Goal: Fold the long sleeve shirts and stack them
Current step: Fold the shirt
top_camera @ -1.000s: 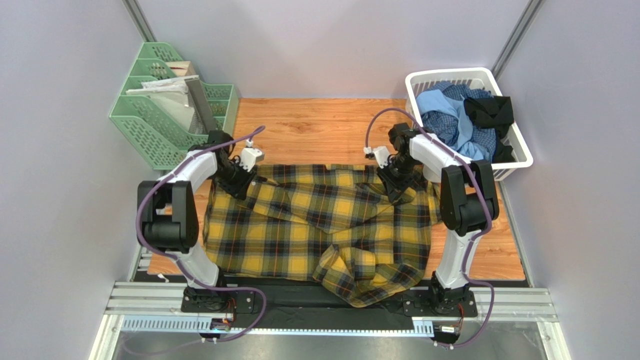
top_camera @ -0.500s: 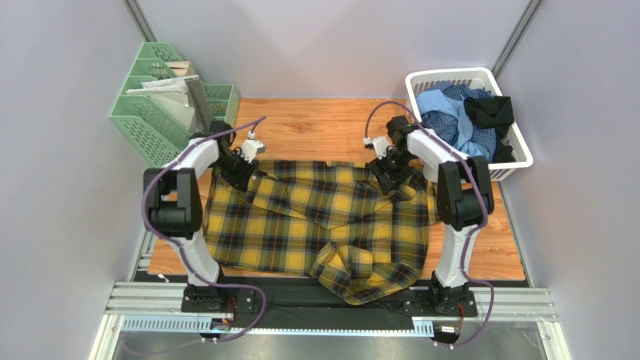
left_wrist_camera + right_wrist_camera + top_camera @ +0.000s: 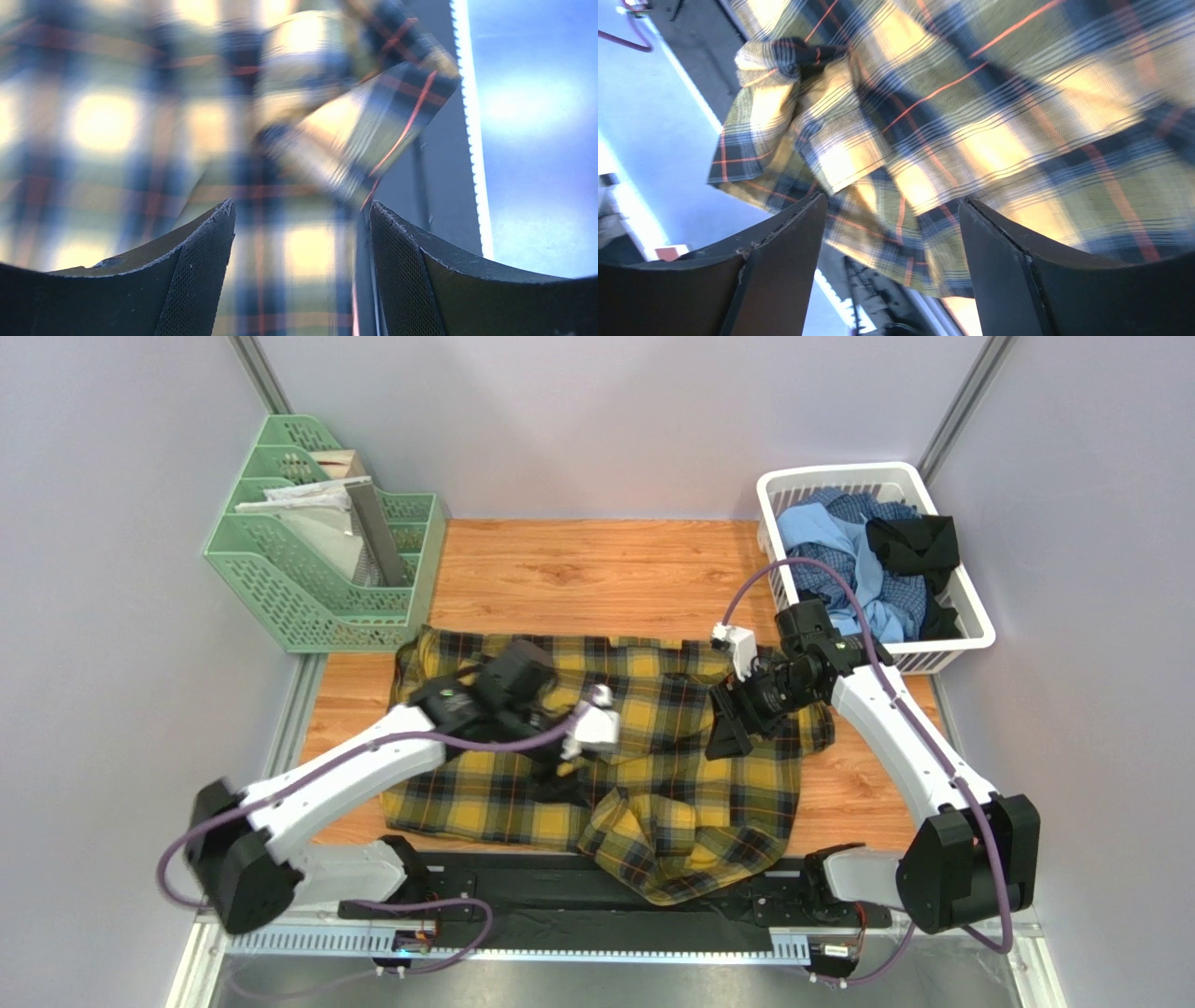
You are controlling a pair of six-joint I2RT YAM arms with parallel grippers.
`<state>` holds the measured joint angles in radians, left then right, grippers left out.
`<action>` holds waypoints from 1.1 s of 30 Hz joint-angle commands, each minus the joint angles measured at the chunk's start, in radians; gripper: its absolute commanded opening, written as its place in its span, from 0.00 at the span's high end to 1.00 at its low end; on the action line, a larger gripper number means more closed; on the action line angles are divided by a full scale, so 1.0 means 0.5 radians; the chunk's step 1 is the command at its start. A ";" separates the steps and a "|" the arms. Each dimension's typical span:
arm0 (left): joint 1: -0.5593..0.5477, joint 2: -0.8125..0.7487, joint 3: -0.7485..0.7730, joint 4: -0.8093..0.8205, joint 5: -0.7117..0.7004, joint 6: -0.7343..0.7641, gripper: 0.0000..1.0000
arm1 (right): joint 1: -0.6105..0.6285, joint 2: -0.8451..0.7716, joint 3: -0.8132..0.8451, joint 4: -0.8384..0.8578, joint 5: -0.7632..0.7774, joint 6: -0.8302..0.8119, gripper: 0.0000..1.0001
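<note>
The wooden table (image 3: 603, 567) has three things lying on it. A yellow and black plaid shirt (image 3: 659, 693) is spread rumpled across its near half, from left to right, with one bunched part hanging over the near edge. A green plastic file rack (image 3: 302, 574) stands at the far left corner. A white plastic basket (image 3: 842, 473) stands at the far right corner.

Free: bare worktop (image 3: 589, 574) at 12 o'clock | blocked: green rack (image 3: 302, 581) 10 o'clock, basket (image 3: 839, 473) 2 o'clock, plaid shirt (image 3: 659, 721) centre
</note>
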<state>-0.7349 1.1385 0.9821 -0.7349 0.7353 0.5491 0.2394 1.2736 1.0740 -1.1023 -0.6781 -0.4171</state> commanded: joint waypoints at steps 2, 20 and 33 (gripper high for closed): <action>-0.490 0.557 0.223 0.436 -0.127 -0.083 0.23 | -0.098 -0.083 -0.074 0.124 -0.138 0.177 0.25; -0.810 1.433 0.638 0.448 -0.305 0.006 0.49 | -0.629 -0.268 -0.093 0.115 -0.052 0.248 0.14; -0.641 0.309 0.530 0.657 -1.606 -0.809 1.00 | -0.353 -0.261 0.073 0.455 -0.573 0.447 0.16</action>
<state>-1.0695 1.3678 1.2205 -0.4755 0.3164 0.3599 -0.0013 1.1572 1.0317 -1.0348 -0.8337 -0.2775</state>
